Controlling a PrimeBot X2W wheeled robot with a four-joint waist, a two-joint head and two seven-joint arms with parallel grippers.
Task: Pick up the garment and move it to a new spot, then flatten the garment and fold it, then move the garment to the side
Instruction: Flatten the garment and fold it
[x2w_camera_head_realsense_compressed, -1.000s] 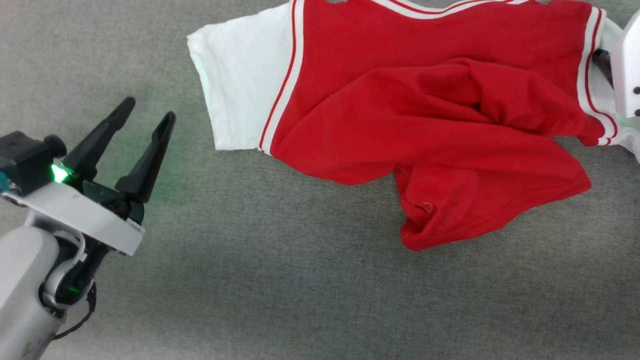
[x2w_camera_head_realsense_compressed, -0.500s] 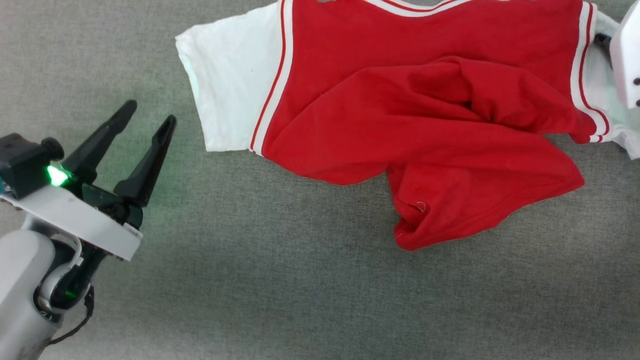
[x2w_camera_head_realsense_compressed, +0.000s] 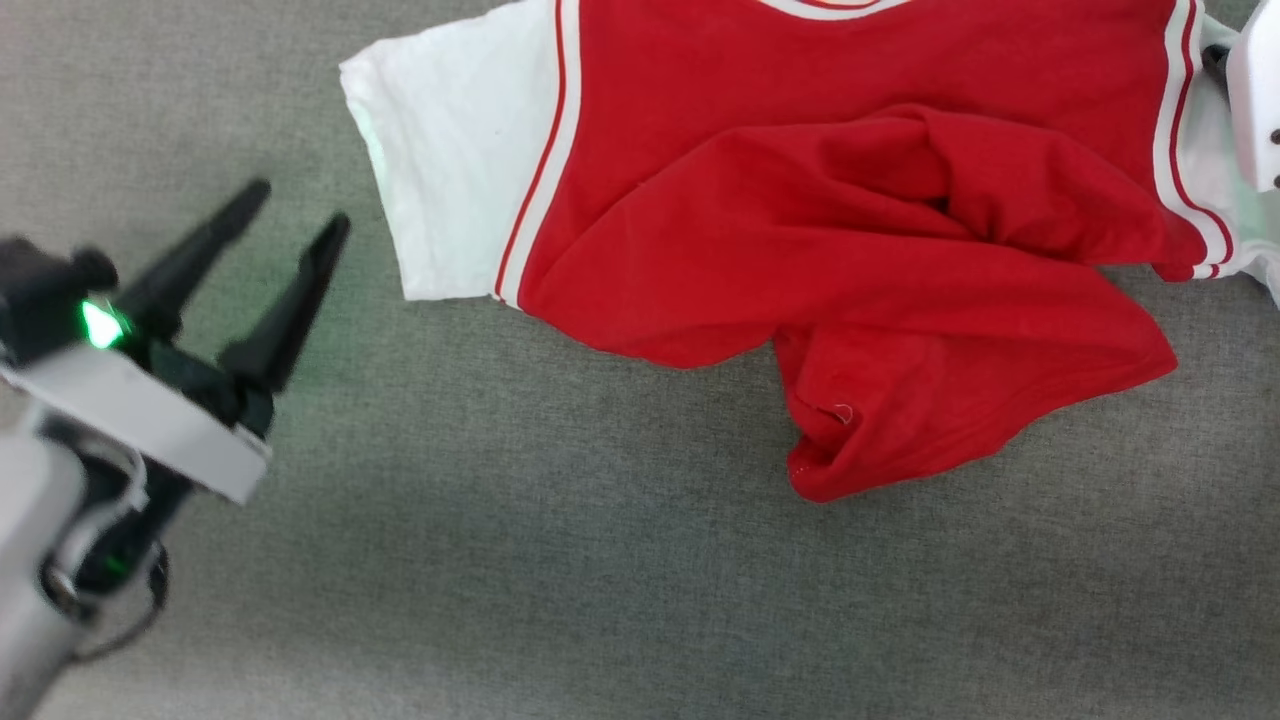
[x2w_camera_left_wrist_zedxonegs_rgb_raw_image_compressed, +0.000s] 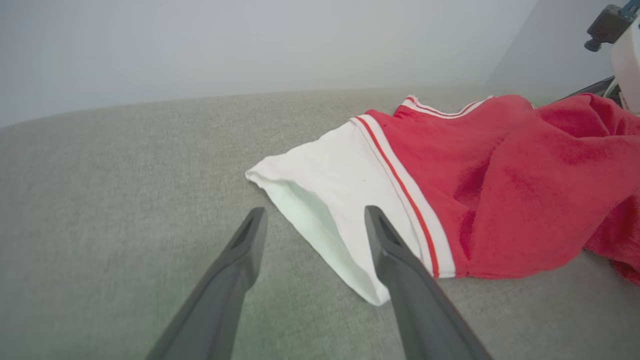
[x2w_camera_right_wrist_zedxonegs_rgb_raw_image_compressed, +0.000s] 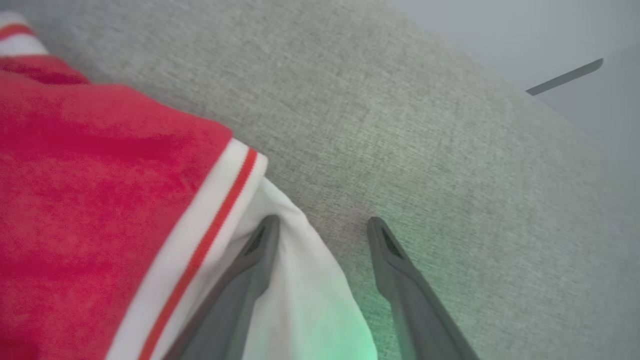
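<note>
At the left, the left gripper (x2w_camera_head_realsense_compressed: 297, 207) hovers over the grey cloth surface (x2w_camera_head_realsense_compressed: 600, 600), its two fingers spread apart with nothing between them. The garment (x2w_camera_head_realsense_compressed: 800, 230) lies just to its right across the upper middle. Its nearer white sleeve is close to the fingertips but apart from them, and its red body is rumpled, the hem bunched toward the robot. At the far right, the right gripper (x2w_camera_right_wrist_zedxonegs_rgb_raw_image_compressed: 323, 220) stands with fingers apart astride the edge of the other white sleeve, unclamped.
</note>
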